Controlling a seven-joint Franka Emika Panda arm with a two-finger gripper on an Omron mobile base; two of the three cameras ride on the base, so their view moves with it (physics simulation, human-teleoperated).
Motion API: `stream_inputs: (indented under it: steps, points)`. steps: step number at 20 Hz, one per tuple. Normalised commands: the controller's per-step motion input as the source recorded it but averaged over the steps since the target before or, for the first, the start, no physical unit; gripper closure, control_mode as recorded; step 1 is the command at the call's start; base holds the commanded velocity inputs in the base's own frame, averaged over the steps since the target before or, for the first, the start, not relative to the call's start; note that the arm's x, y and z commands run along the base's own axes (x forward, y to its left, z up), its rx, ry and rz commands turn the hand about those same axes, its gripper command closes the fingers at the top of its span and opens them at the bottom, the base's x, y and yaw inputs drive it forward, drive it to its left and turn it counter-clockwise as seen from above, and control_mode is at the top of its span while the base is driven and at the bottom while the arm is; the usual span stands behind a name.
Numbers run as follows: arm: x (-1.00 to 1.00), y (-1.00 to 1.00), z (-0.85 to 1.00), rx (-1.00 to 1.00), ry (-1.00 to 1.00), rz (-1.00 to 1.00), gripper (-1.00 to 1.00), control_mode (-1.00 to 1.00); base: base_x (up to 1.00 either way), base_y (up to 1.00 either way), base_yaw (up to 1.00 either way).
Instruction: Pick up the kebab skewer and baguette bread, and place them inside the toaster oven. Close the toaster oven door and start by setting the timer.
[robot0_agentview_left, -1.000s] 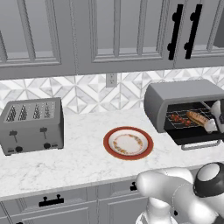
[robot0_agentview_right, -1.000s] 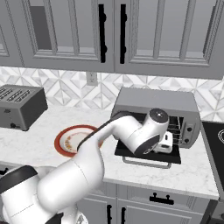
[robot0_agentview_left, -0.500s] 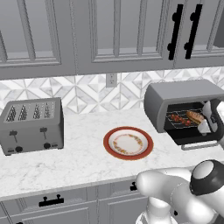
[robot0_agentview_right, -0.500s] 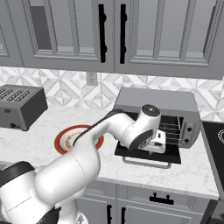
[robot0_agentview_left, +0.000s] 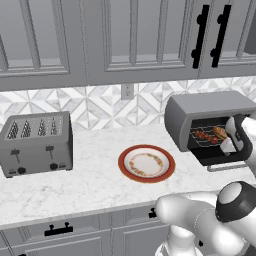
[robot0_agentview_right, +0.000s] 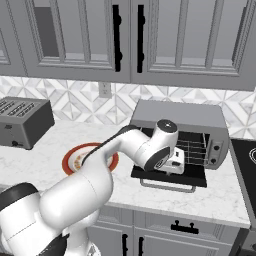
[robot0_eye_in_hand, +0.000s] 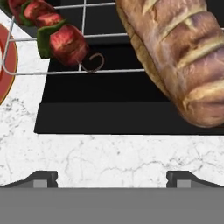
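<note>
Hand view, nearest first: the gripper (robot0_eye_in_hand: 112, 177) shows its two dark fingertips (robot0_eye_in_hand: 41, 178) set wide apart with nothing between them, so it is released and empty. Just beyond lies a strip of marble counter (robot0_eye_in_hand: 109, 153), then the lowered toaster oven door (robot0_eye_in_hand: 109, 116) as a dark flat panel. On the wire rack (robot0_eye_in_hand: 83, 37) past it rest the baguette bread (robot0_eye_in_hand: 179, 52), lying lengthwise with one end overhanging the rack's front edge, and the kebab skewer (robot0_eye_in_hand: 52, 30), its curled end at the front wire. Both sit apart from each other on the rack.

From the left base view, the toaster oven (robot0_agentview_left: 210, 117) stands at the counter's right with both foods visible inside; the arm's wrist blocks part of the cavity. The red-rimmed plate (robot0_agentview_left: 146, 163) sits bare mid-counter, the four-slot toaster (robot0_agentview_left: 36, 142) well to the left.

Right base view: the arm hides the foods, and the door handle (robot0_agentview_right: 167, 187) is partly seen. The control knobs are small but visible.
</note>
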Motion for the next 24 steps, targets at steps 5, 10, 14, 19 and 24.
stream_inputs:
  steps: [5,10,14,19,24]
  points:
    - [0.07,0.02,-0.08,0.0,0.0,0.0,-1.0,-1.0,0.0,0.0,0.0]
    - [0.17,0.0,-0.01,0.0,0.0,0.0,-1.0,-1.0,0.0,0.0,0.0]
    - [0.16,0.0,0.0,0.0,0.0,0.0,-1.0,-1.0,0.0,0.0,0.0]
    - [0.15,0.0,0.0,0.0,0.0,0.0,-1.0,-1.0,0.0,0.0,0.0]
    - [0.17,0.0,0.0,0.02,0.0,0.0,-1.0,-1.0,0.0,0.0,0.0]
